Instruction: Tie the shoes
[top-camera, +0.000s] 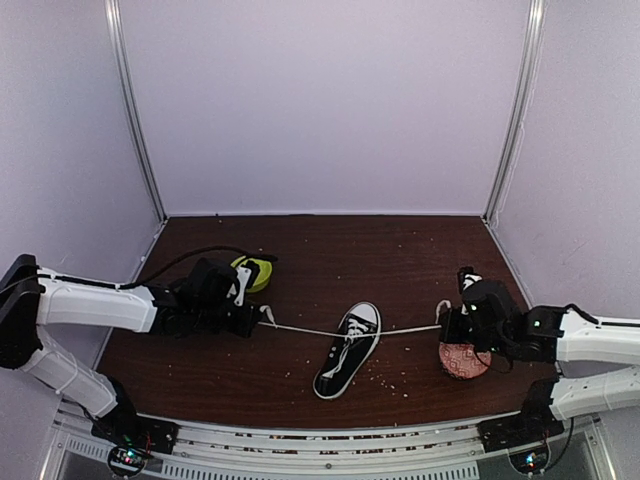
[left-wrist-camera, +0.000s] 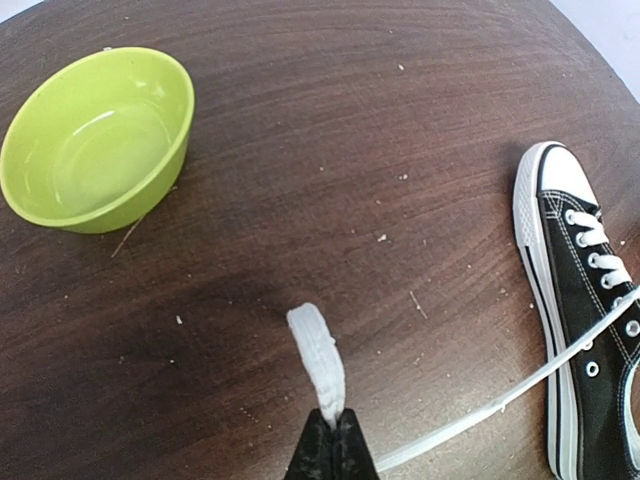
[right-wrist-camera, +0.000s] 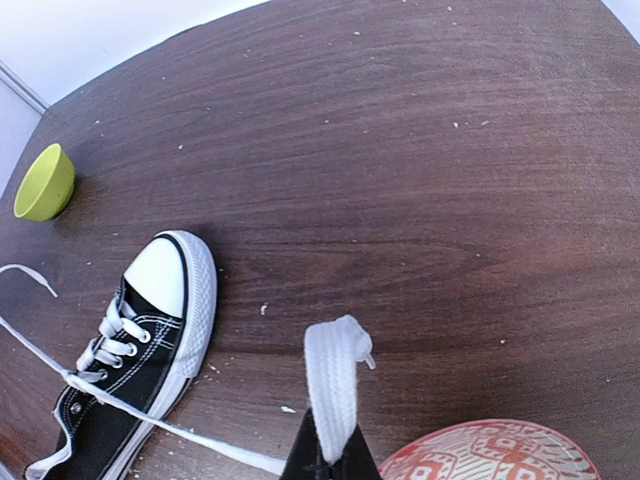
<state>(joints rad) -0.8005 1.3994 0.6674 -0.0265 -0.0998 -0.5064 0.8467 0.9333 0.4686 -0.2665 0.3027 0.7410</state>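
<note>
Sneaker (top-camera: 348, 350), seemingly light and soft, lay mid-surface (top-camera: 300, 260) between the arms, its limp, probably slippery laces (top-camera: 400, 329) stretched taut sideways, left gripper (left-wrist-camera: 333, 432) and right gripper (right-wrist-camera: 328, 455) each clamped near a lace end, the sensible hold.

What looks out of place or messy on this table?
Pale crumbs litter the table, thickest near the sneaker. A green bowl and a patterned red bowl sit oddly beside a shoe-tying job. Nothing looks damaged.
</note>
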